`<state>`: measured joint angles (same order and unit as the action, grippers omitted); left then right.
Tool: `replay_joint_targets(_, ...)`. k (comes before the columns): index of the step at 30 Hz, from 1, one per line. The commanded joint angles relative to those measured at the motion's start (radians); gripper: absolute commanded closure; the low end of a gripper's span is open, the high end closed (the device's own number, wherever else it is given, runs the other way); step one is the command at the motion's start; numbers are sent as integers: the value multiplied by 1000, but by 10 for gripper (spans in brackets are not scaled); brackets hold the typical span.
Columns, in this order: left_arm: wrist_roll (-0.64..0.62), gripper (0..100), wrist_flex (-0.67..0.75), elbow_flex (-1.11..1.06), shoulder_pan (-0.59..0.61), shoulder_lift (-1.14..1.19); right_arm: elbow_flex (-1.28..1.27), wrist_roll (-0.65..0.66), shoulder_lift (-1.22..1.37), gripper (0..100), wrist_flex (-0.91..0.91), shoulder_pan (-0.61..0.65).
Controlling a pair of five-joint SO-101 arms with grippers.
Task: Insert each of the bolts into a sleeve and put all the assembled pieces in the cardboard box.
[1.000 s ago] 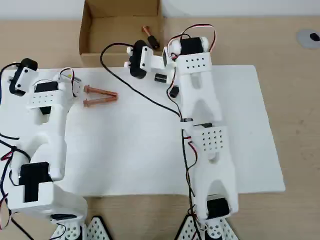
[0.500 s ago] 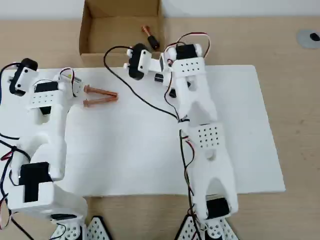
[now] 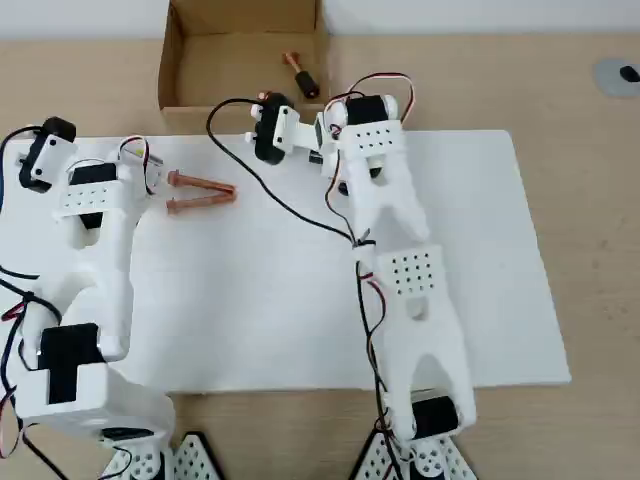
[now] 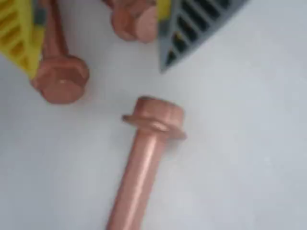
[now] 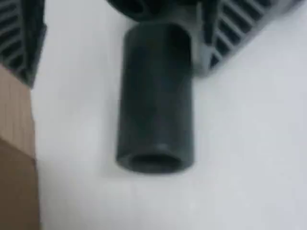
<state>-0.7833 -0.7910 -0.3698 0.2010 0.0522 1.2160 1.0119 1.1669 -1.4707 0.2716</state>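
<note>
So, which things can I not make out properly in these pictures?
1. High view: the right arm covers most of the sleeve, so any further sleeves under it cannot be counted.
2. Left wrist view: every bolt is cut off by an edge.
3. High view: the assembled piece in the cardboard box is too small to judge its fit.

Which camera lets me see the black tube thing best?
The right wrist view: the black sleeve looms large, hollow end showing. The high view gives a dark sliver of it beside an arm. The left wrist view faces bolts.
</note>
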Motion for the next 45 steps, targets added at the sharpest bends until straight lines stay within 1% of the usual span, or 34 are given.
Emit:
replay_joint_targets(1, 9, 822, 11, 3, 2, -7, 41, -9, 10, 729, 41, 25)
replay_joint_targets(10, 9, 822, 14, -17, 2, -8, 41, -5, 47, 729, 87, 27)
replay_joint_targets(16, 9, 822, 15, -15, 2, -8, 48, -5, 39, 731, 80, 50)
replay_joint_targets(25, 9, 822, 15, -14, 2, -8, 70, -6, 13, 737, -41, 84)
replay_joint_targets(34, 9, 822, 15, -14, 2, -8, 71, -15, 13, 907, -114, 94)
replay_joint_targets(36, 9, 822, 15, -14, 2, -8, 71, -41, 13, 928, -112, 94)
replay_joint_targets(43, 9, 822, 15, -14, 2, -8, 79, -72, 12, 987, -112, 91)
replay_joint_targets(45, 9, 822, 15, -14, 2, -8, 107, -98, 13, 988, -112, 90)
